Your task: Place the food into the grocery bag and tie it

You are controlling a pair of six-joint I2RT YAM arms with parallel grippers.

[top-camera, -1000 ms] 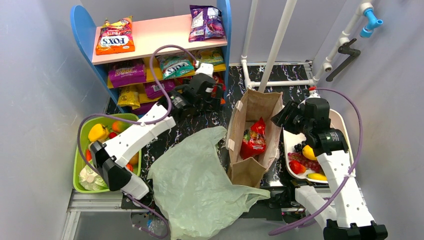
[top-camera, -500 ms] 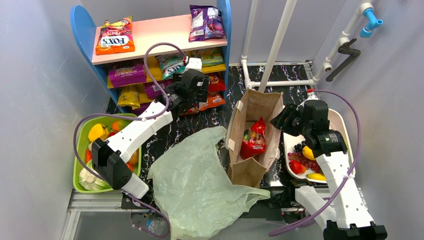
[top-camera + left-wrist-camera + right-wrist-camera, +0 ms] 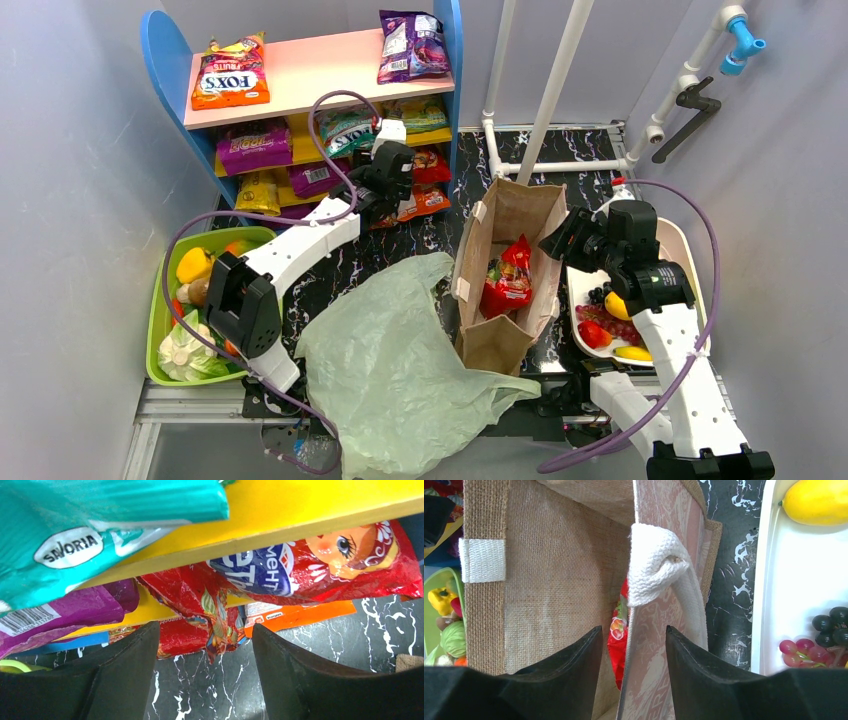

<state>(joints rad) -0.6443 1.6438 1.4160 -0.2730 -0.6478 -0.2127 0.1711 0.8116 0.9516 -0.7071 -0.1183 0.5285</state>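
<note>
The pale-green grocery bag point(image 3: 390, 370) lies crumpled on the table's near middle, with neither gripper on it. The food sits in a green basket point(image 3: 155, 300) at the left: a yellow pepper point(image 3: 195, 265), an orange-red round piece point(image 3: 235, 250) and a green cabbage point(image 3: 185, 355). My left gripper point(image 3: 385, 172) is open and empty at the shelf's lowest level; its wrist view point(image 3: 205, 635) shows red snack packets point(image 3: 200, 605) just ahead. My right gripper point(image 3: 560, 235) is open, its jaws astride the right wall of the brown bag point(image 3: 659, 645).
The stiff brown bag point(image 3: 505, 270) stands upright at centre with a red packet point(image 3: 510, 280) inside. A white tray point(image 3: 685, 255) at the right holds a lemon point(image 3: 816, 500) and grapes point(image 3: 824, 635). A blue shelf point(image 3: 165, 60) with snack packets stands at the back.
My left gripper has moved down and left towards the shelf's lower level, and the arm's elbow has swung right over the basket. The right arm has barely moved.
</note>
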